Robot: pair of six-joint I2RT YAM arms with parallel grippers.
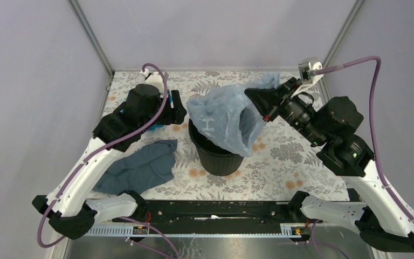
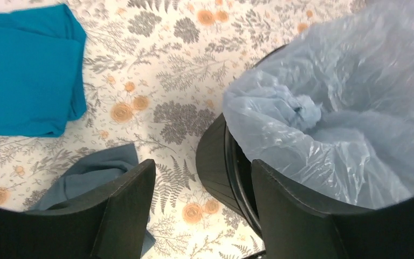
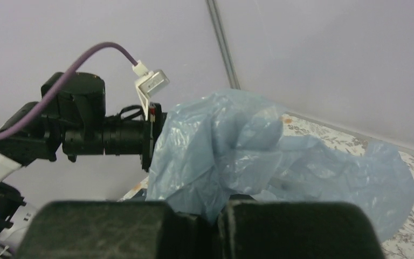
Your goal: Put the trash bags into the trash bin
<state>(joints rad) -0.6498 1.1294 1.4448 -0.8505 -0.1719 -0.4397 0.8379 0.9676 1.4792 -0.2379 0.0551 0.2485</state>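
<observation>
The black trash bin (image 1: 216, 155) stands mid-table. The pale blue trash bag (image 1: 225, 114) hangs partly inside it, most of it bunched above the rim and spilling over the right side. My right gripper (image 1: 257, 99) is shut on the bag's upper right edge and holds it up; in the right wrist view the bag (image 3: 248, 145) rises from between the shut jaws (image 3: 218, 213). My left gripper (image 1: 177, 110) is open and empty just left of the bin. In the left wrist view its gap (image 2: 202, 205) frames the table and the bin's side (image 2: 215, 162), with the bag (image 2: 345, 108) beyond.
A dull grey-blue cloth (image 1: 140, 164) lies left of the bin, and also shows in the left wrist view (image 2: 91, 172). A bright teal folded cloth (image 2: 27, 70) lies under the left arm, a sliver showing from above (image 1: 153, 128). Walls enclose the back and sides.
</observation>
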